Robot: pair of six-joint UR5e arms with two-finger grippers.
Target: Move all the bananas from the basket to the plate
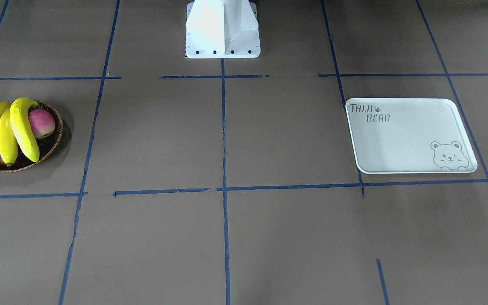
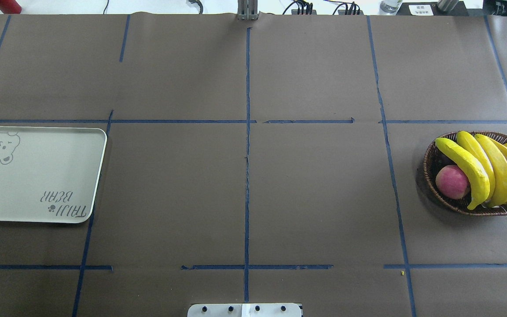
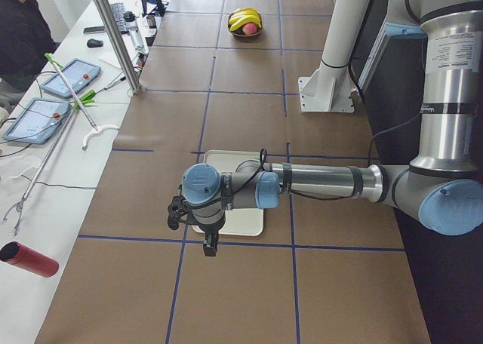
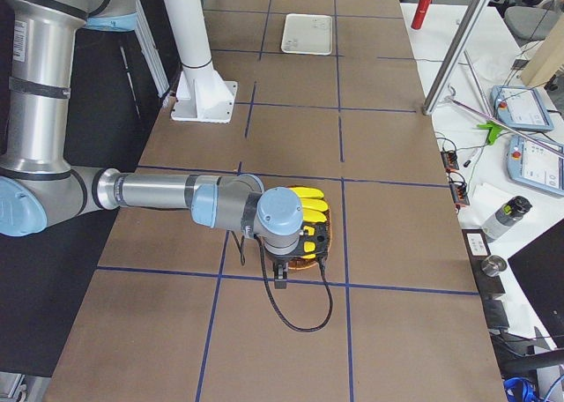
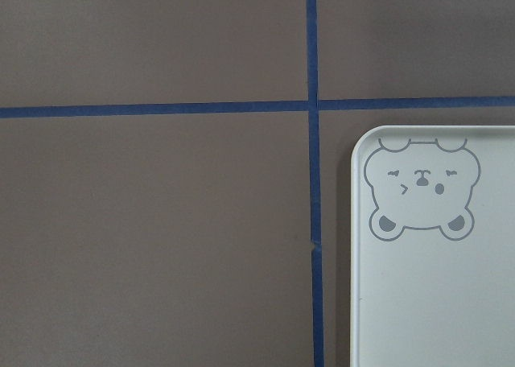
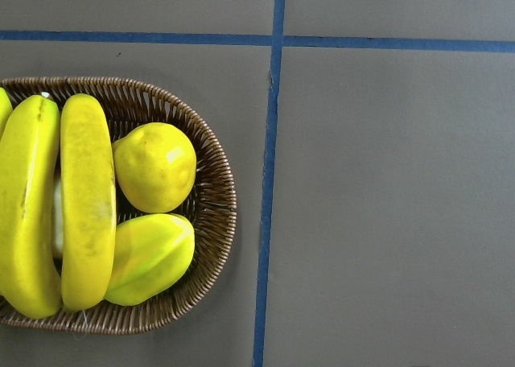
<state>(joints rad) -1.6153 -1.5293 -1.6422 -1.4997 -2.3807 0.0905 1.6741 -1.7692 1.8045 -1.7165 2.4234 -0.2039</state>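
On the brown table (image 2: 315,198), four bananas (image 2: 501,171) and one apple (image 2: 451,181) are being held by the basket (image 2: 428,164), well apart from the plate (image 2: 38,176) — a round yellow fruit (image 6: 154,166) is being shown clearly only wrist-side; the left gripper (image 3: 209,246) and right gripper (image 4: 280,277) are both open.

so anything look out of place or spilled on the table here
Nothing serious. The bananas lie piled in the basket with an apple, and the plate sits flat and bare. Only the blue tape lines have gaps.
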